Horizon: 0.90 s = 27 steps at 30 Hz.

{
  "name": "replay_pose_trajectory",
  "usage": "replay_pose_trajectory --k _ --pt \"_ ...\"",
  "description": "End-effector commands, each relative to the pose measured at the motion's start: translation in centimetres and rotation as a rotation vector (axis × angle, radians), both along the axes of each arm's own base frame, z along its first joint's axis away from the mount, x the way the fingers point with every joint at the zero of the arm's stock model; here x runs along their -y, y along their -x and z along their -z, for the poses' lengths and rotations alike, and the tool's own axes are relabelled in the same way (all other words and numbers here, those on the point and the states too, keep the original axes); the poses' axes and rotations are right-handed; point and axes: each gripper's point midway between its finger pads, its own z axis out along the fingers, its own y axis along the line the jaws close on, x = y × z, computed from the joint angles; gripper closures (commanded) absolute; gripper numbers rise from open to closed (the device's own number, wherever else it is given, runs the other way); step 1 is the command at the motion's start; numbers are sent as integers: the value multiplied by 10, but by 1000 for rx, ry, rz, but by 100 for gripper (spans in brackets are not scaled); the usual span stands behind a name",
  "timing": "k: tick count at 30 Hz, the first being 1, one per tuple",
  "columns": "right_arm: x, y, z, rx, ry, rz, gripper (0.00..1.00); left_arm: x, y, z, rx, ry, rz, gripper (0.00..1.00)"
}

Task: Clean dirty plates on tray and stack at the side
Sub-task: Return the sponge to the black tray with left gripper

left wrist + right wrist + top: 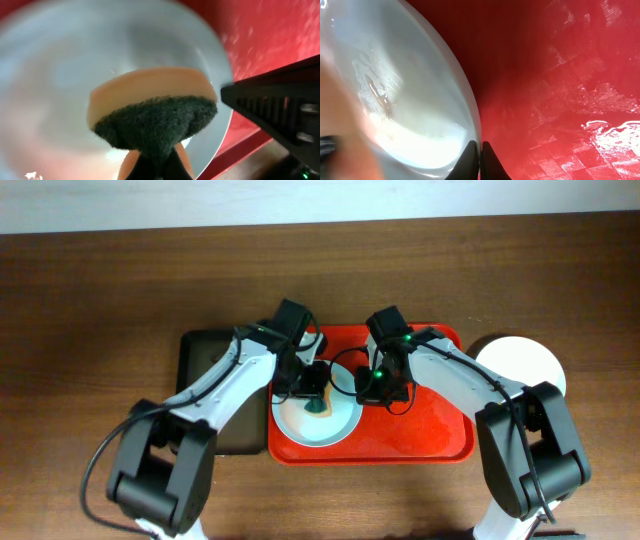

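Note:
One pale plate (300, 428) lies in the left part of the red tray (430, 430). My left gripper (317, 392) hangs over it, shut on an orange sponge (155, 105) with a dark green scouring face that points away from the plate (60, 75). My right gripper (368, 388) is at the plate's right edge. Seen from the right wrist, its fingers (480, 150) are pinched on the plate's rim (470, 120), with the wet tray floor (560, 75) beside it. Thin brownish streaks (380, 97) mark the plate's inside. Another plate (520, 365) sits on the table right of the tray.
A dark green-black tray (215, 390) lies against the red tray's left side, under my left arm. The brown wooden table (90, 300) runs around both. My right gripper's black body (280, 115) shows close to the sponge in the left wrist view.

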Motion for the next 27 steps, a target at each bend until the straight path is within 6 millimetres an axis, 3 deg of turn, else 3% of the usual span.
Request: replay_pose_trajectory --k 1,4,11,14,17,19,22,24,27 --pt "-6 -2 -3 8 -12 -10 96 -22 -22 -33 168 -117 -49 100" --pt "-6 -2 -3 8 -12 -10 96 -32 -16 -15 135 -174 -53 100" --pt "-5 -1 -3 8 -9 -10 96 -47 -4 54 8 -286 -86 100" --pt "-5 -1 -3 8 -9 -10 96 -44 7 66 -51 -285 -69 100" --pt "-5 -1 -3 8 -9 -10 96 -9 28 52 -153 -72 15 100" --pt "-5 -1 -3 8 -8 -10 96 0 29 40 -157 -11 28 100" --pt "-4 -1 -2 6 -1 -9 96 -8 10 1 -33 -25 4 100" --pt "-4 -1 -2 7 0 -9 96 -27 -1 -22 87 -112 -32 100" --pt "-4 -1 -2 8 -1 -9 96 -44 -3 -23 135 -222 -51 100"
